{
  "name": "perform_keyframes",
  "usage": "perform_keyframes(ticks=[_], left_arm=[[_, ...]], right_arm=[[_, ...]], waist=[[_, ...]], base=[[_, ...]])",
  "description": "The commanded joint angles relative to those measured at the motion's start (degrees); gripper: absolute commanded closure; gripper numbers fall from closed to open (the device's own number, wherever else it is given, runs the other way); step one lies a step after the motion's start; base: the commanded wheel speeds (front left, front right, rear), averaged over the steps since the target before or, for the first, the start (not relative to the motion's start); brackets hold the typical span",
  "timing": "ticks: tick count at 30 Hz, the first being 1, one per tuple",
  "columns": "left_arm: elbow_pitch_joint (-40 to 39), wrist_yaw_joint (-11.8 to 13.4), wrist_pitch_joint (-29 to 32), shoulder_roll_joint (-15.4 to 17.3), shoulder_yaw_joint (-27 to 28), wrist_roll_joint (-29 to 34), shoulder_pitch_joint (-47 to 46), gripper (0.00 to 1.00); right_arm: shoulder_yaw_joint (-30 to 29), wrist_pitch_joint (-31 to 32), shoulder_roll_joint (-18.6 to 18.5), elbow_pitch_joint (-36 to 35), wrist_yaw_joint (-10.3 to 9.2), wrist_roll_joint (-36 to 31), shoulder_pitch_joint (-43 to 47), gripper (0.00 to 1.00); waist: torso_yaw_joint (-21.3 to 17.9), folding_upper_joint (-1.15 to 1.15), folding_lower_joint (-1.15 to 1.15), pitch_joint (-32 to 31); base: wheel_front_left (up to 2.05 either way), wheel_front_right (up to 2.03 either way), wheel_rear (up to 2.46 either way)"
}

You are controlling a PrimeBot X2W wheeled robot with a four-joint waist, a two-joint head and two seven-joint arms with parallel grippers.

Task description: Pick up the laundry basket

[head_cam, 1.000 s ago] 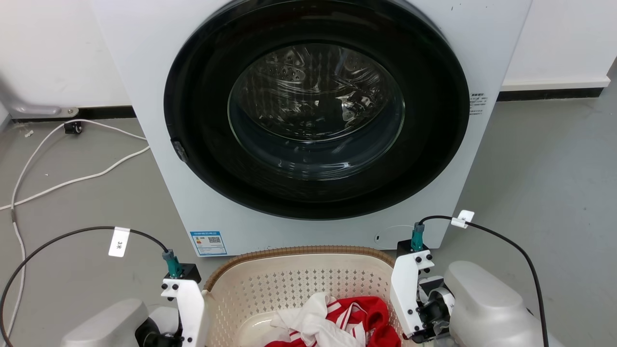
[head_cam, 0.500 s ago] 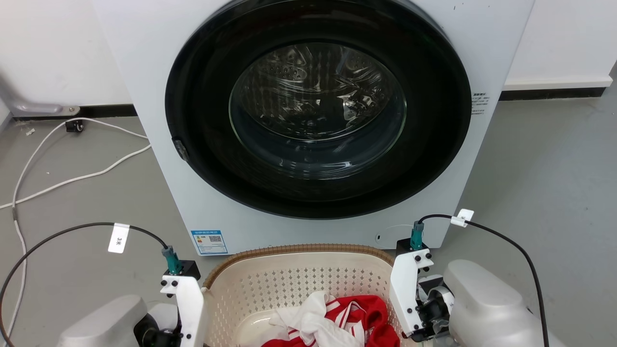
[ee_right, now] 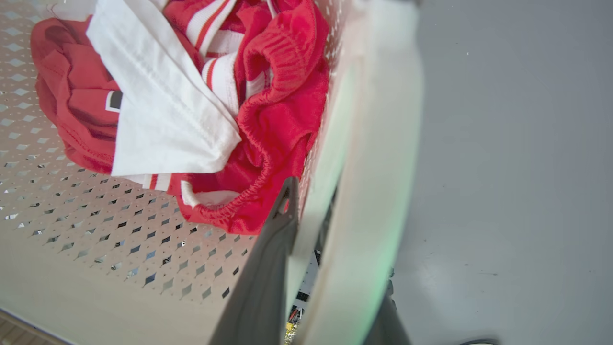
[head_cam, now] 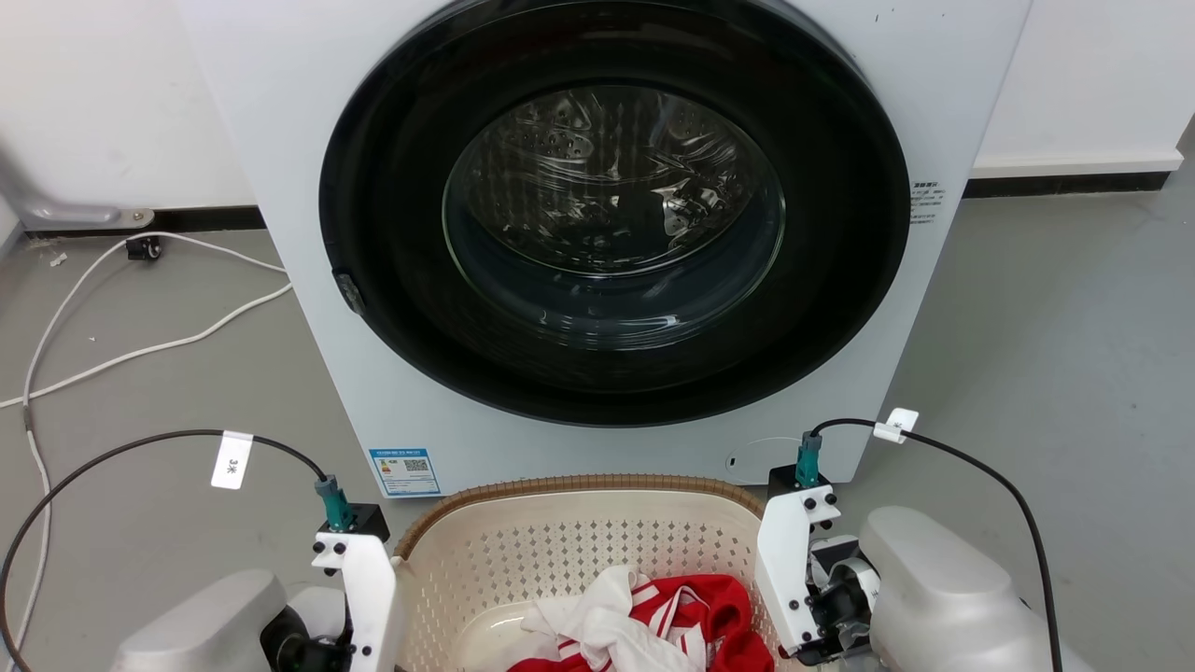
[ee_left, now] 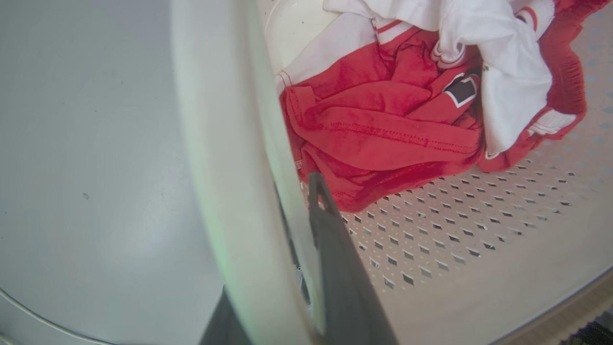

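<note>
The laundry basket (head_cam: 579,485), cream with perforated walls and a brown woven rim, sits low in the head view in front of the washing machine, with red and white clothes (head_cam: 653,625) inside. My left arm's wrist (head_cam: 359,579) is at its left side and my right arm's wrist (head_cam: 794,569) at its right. In the left wrist view my left gripper (ee_left: 268,235) is shut on the basket's white side handle (ee_left: 225,143), one dark finger (ee_left: 335,268) inside the wall. My right gripper (ee_right: 335,235) grips the opposite handle (ee_right: 378,143) the same way.
A white washing machine (head_cam: 392,392) with a shut round dark glass door (head_cam: 611,215) stands directly behind the basket. White cables (head_cam: 140,350) lie on the grey floor at the left. Black tagged cables (head_cam: 140,446) loop from both wrists. Open floor (head_cam: 1055,327) lies to the right.
The head picture swayed slightly and came back. The basket, the clothes and both arms keep their places.
</note>
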Motion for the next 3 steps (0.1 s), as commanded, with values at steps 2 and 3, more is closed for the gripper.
perform_keyframes(ticks=[2,3], left_arm=[[0.52,-0.21,0.44,0.98,-0.24,-0.10,0.97,1.00],[0.54,-0.21,0.28,0.91,-0.18,-0.28,1.04,1.00]], right_arm=[[0.53,-0.46,-1.44,0.26,0.18,-0.04,-0.89,1.00],[0.64,-0.51,-1.42,0.24,0.18,-0.01,-0.92,1.00]], waist=[[-0.07,0.00,0.00,-0.04],[-0.10,0.00,0.00,-0.04]], base=[[0.00,0.00,0.00],[0.00,0.00,0.00]])
